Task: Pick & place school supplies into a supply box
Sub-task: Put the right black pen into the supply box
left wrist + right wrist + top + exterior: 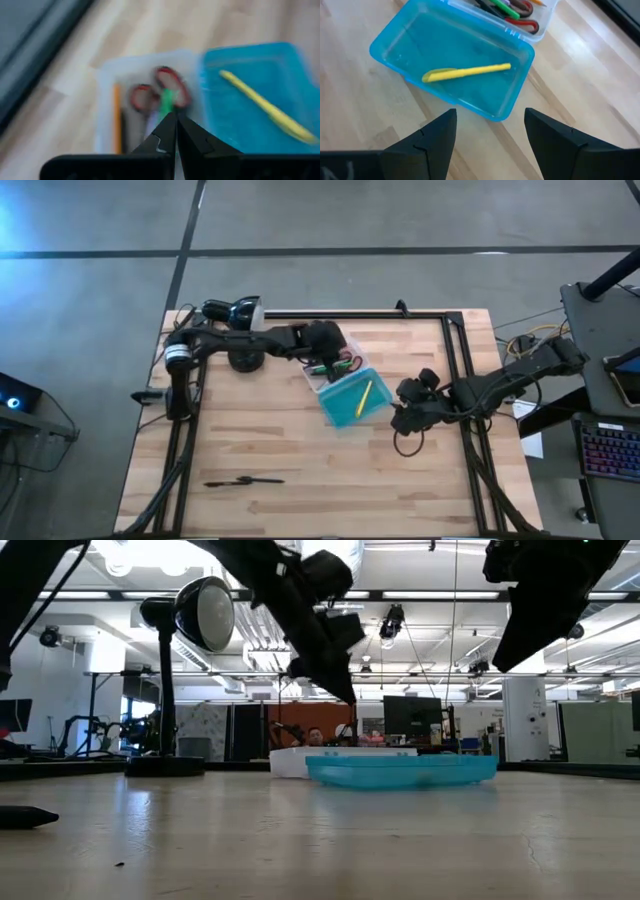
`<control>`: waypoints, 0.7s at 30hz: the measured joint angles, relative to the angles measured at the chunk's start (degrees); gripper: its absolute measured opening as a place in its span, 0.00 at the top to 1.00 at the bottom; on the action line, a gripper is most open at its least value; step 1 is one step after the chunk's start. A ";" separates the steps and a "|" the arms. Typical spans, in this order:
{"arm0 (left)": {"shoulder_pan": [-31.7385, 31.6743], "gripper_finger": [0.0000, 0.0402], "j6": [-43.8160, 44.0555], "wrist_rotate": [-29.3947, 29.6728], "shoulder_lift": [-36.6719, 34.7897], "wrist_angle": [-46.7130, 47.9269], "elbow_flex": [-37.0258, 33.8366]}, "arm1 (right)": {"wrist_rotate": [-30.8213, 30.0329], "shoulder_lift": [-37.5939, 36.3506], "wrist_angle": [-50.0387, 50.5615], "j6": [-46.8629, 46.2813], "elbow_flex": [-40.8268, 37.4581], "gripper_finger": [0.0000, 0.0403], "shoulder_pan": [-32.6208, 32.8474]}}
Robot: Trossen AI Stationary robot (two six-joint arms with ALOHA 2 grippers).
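Table (260, 450), light wood, seen from above. Near edge, approx 7 o'clock from centre: one dark pen (245, 480) lying loose, well apart from everything else.

Centre: supply box (355, 402) lies open, two halves side by side. Teal half toward 5 o'clock holds a yellow pencil (467, 72) lying flat on its floor. Clear half (145, 80) toward 11 o'clock holds red-handled scissors (160, 92), a green marker (167, 100) and an orange pencil (116, 117) along one wall.

Right gripper (490, 132) at approx 4 o'clock of the box, just beside the teal half, above the table; fingers part open, nothing between them.

Left gripper (175, 132) over the clear half, directly above the scissors and marker; fingertips pressed together, nothing seen held.

Far left, approx 10 o'clock: black desk lamp (235, 315), base just beside left arm.
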State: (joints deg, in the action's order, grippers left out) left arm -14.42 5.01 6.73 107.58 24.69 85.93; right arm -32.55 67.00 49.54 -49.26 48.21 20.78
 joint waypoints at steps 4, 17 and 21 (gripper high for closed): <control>2.57 1.00 6.35 -4.58 -1.04 2.68 0.34 | 0.03 0.01 0.02 -0.12 -0.40 0.44 -0.04; 28.76 1.00 6.71 -3.02 -19.34 21.63 -17.66 | 1.34 -0.04 -0.68 -0.01 -0.55 0.44 -0.41; 40.50 0.92 21.34 -3.16 -23.25 15.52 -24.49 | 1.11 -0.04 -1.79 0.48 -0.66 0.44 -0.77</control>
State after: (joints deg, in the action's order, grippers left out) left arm 26.07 26.34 3.57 84.33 40.21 61.44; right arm -31.44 66.96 47.76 -48.78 47.55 20.01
